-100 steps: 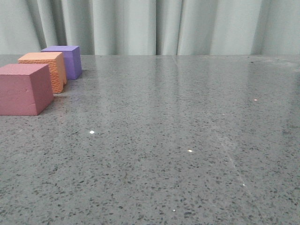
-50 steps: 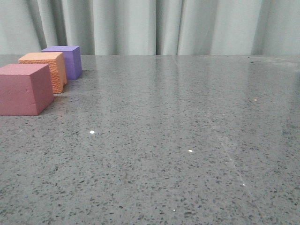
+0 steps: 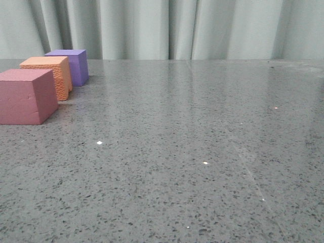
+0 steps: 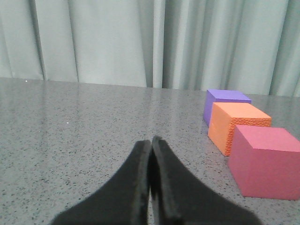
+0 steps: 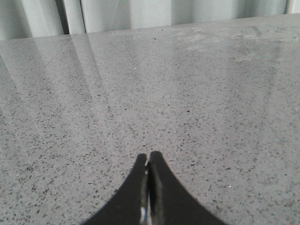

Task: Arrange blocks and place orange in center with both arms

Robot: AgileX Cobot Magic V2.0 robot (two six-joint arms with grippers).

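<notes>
Already 3 foam cubes, pink-red (image 3: 26,96), textured orange (image 3: 48,75), purple (image 3: 70,65), unmoved for 1 second; left gripper (image 4: 151,143), right gripper (image 5: 148,157) closed, empty; task seemingly finished.

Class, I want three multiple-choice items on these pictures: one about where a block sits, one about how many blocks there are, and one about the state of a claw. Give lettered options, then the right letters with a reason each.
1. Which block sits between the other two in the row?
A. purple block
B. orange block
C. pink-red block

2. How many blocks are on the table?
A. two
B. three
C. four

3. How is the left claw?
A. shut, holding nothing
B. shut on the orange block
C. wide open

Answers:
1 B: the orange block lies between the purple block and the pink-red block.
2 B: only these three show on the table.
3 A: the left claw has its fingers pressed together, apart from the blocks. The right claw looks the same.
</notes>
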